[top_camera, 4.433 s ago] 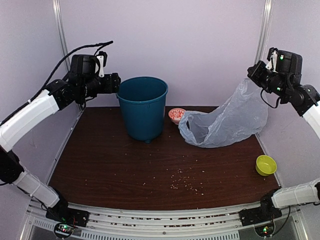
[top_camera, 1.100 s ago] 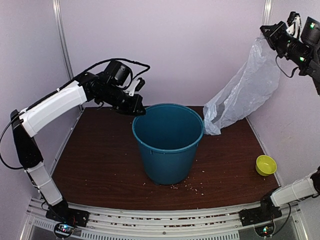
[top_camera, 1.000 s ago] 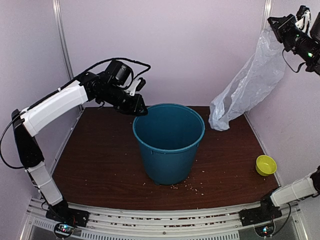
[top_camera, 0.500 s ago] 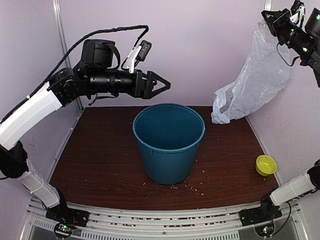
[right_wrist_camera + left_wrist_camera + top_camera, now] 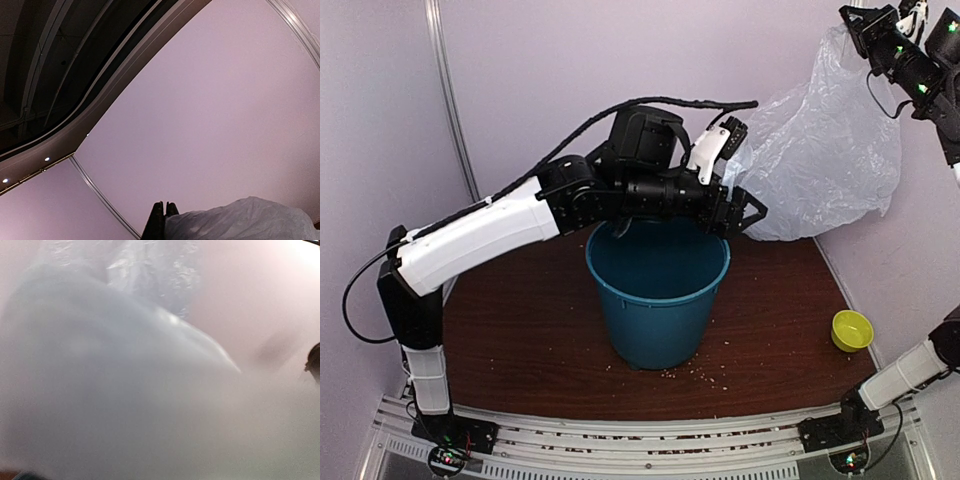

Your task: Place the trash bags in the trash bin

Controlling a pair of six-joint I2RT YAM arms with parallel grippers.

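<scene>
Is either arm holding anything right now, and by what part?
The right tool pinches the trash bag by its top edge. The left tool, open by the bag's lower corner, holds nothing.

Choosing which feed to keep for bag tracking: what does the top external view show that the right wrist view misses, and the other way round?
Only top external: the teal trash bin, the left gripper with jaws open just above it, and a lime-green bowl on the brown table. Only right wrist: a dark ceiling beyond the enclosure's wall. Both: the translucent plastic bag hanging from the right gripper, whose jaws are shut on it.
</scene>
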